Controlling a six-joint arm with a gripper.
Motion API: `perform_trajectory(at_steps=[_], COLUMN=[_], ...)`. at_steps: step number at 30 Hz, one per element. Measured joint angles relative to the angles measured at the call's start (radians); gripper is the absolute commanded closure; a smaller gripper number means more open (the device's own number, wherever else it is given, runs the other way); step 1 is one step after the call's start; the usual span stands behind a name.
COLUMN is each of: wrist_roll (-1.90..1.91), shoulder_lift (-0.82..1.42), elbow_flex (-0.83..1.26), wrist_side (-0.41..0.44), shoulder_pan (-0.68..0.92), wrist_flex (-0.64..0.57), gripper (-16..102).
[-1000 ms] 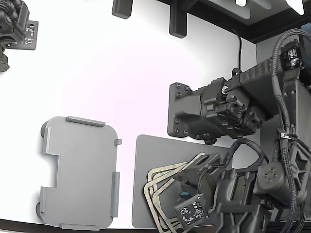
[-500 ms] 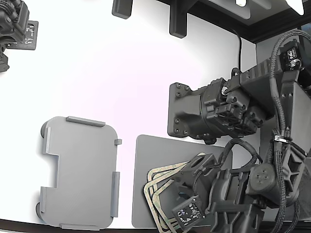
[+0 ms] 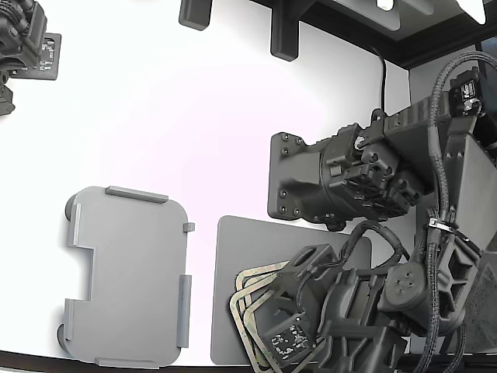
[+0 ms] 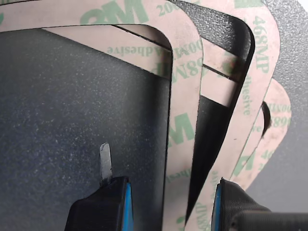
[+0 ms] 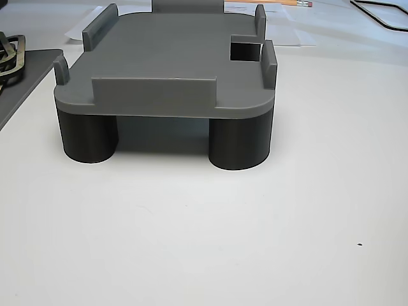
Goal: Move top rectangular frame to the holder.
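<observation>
Several beige-tan frames with green print lie fanned on a dark grey pad [image 3: 233, 256] at the exterior view's lower right. In the wrist view the top rectangular frame [image 4: 185, 130] lies over the others, and its long side runs between my two fingers. My gripper [image 4: 168, 207] is open, one finger [image 4: 103, 207] inside the frame's opening over the pad, the other finger [image 4: 233, 207] outside it. In the exterior view my gripper [image 3: 287, 318] covers most of the stack [image 3: 247, 305]. The holder [image 3: 128, 276], a light grey plate with edge tabs and a notch, stands empty to the exterior view's left; the other view shows the holder [image 5: 166, 57] on round feet.
A large black motor block [image 3: 334, 183] sits just behind the pad. A second arm [image 3: 23, 39] rests at the exterior view's far upper left. Black brackets [image 3: 283, 31] stand at the back edge. White table [image 3: 178, 132] lies between holder and pad.
My arm has shifted toward the exterior view's left and slightly lower, further over the frame stack. The frames and the holder have not moved.
</observation>
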Motion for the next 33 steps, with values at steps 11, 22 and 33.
perform_trajectory(at_steps=[11, 22, 33], wrist_roll=[-0.044, -0.049, -0.037], shoulder_lift=[-0.015, -0.026, -0.038], elbow_flex=[-0.005, 0.000, 0.006], wrist_side=[0.018, 0.014, 0.011], shoulder_pan=[-0.015, -0.021, -0.021], wrist_flex=[-0.002, -0.025, -0.040], gripper=[37, 38, 42])
